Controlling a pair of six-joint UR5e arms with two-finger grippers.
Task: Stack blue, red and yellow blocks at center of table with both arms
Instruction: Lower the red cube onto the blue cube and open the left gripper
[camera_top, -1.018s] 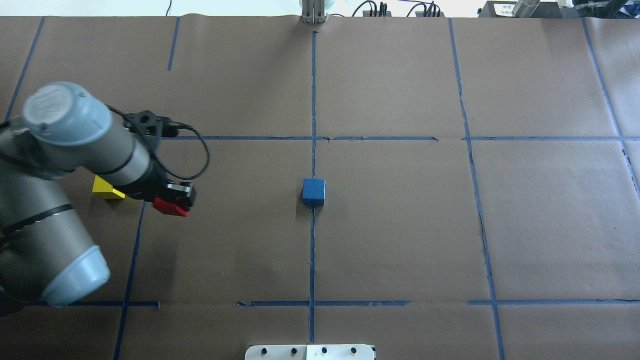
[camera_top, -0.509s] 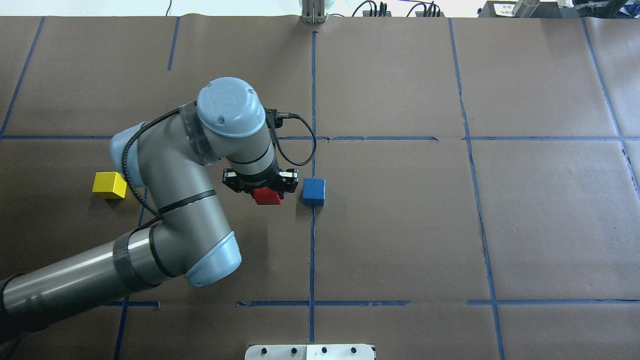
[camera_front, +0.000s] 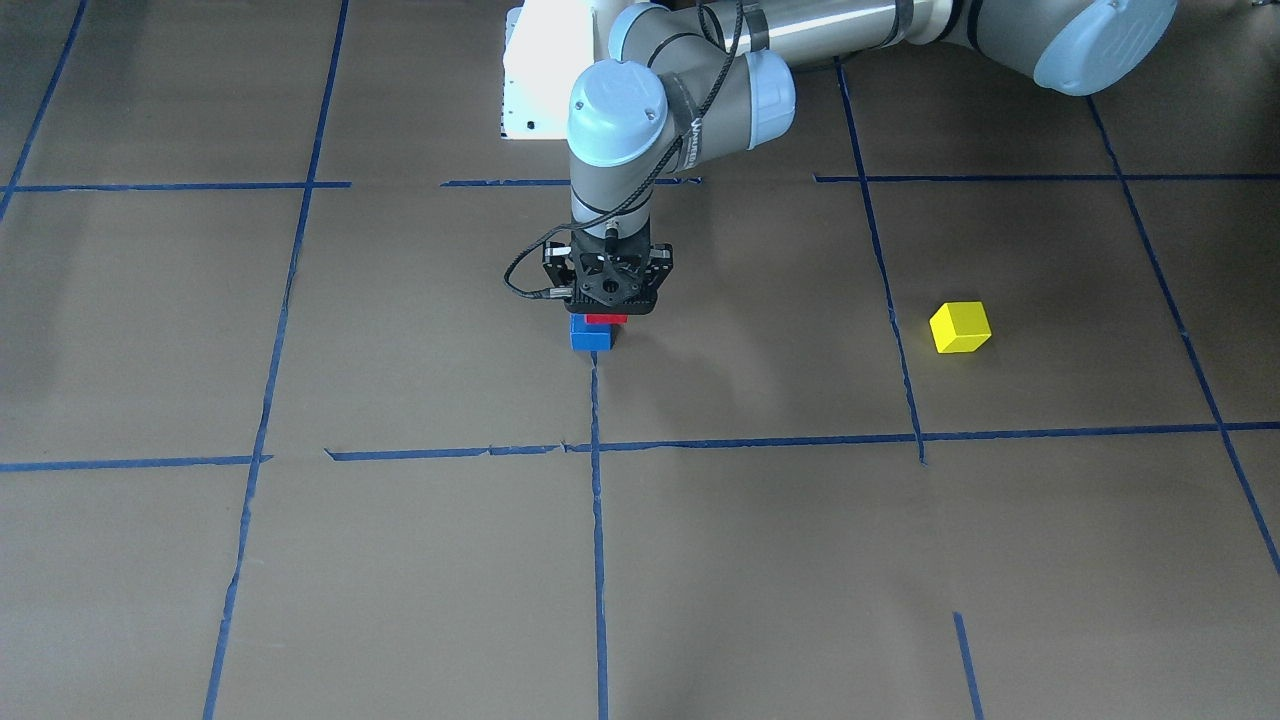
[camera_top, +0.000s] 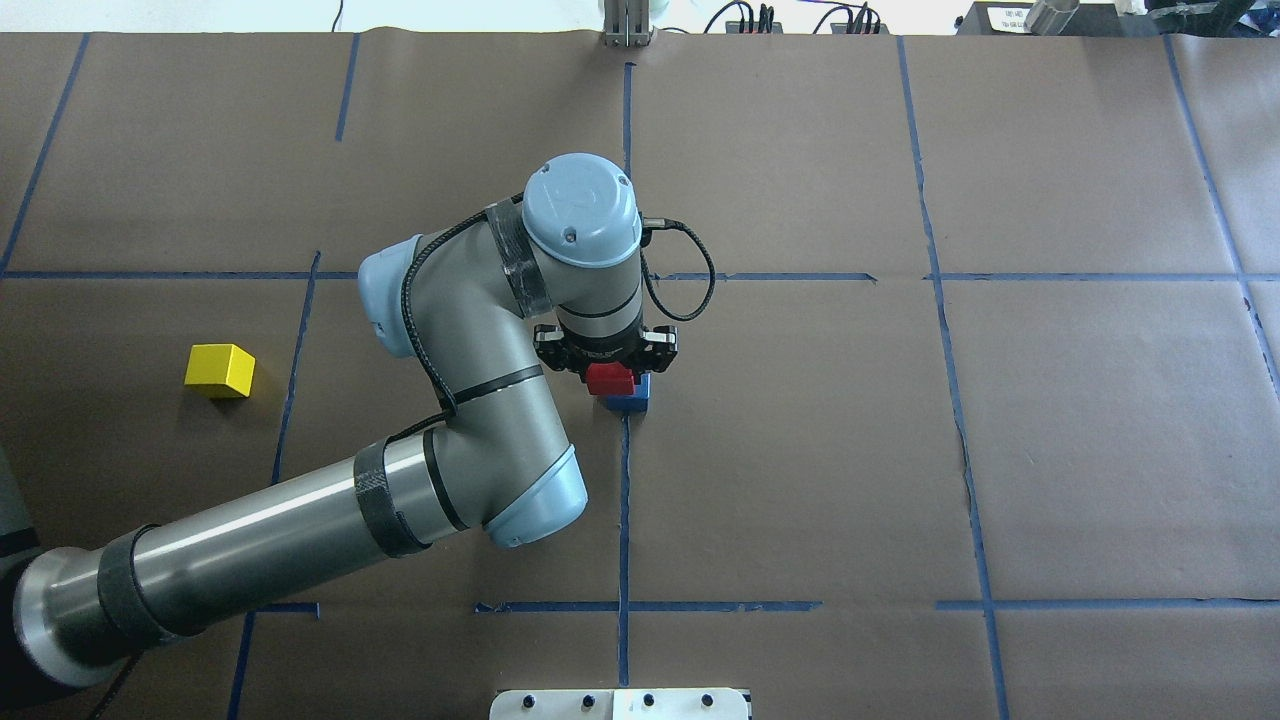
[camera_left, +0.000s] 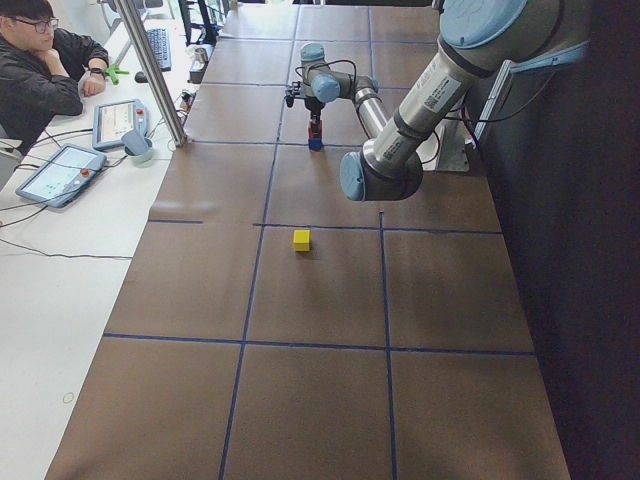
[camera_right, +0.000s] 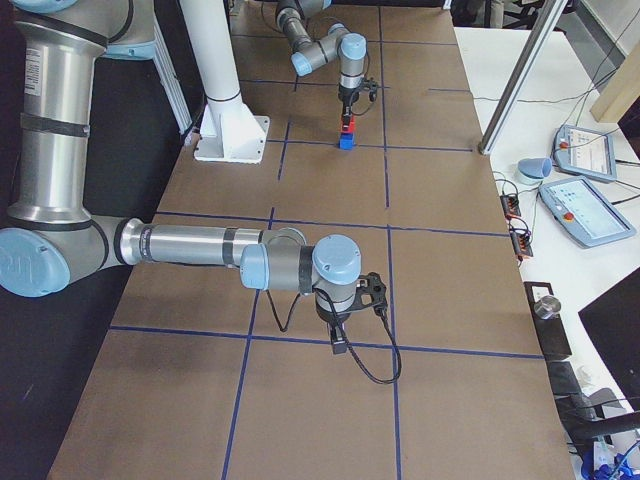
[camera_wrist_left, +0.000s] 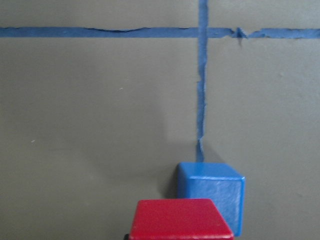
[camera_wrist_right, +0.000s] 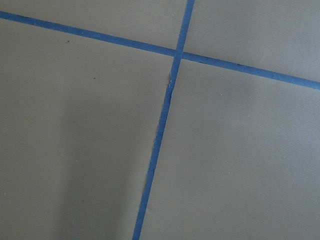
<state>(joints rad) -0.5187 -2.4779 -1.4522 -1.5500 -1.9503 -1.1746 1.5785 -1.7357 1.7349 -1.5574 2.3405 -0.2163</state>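
Left gripper (camera_top: 610, 376) grips red block (camera_top: 611, 381) over blue block (camera_top: 632, 403), slightly offset, presumably for stacking; right gripper (camera_right: 341, 346) opening cannot be judged.

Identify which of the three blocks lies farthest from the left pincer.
The yellow block: it sits alone, while the red block is in the left pincer over the blue block.

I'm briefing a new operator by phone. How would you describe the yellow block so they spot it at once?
On the brown table gridded with blue tape, find the centre, where the left gripper holds a red block over a blue block. Past the next tape line toward the robot's left lies the yellow block, alone, touching nothing.
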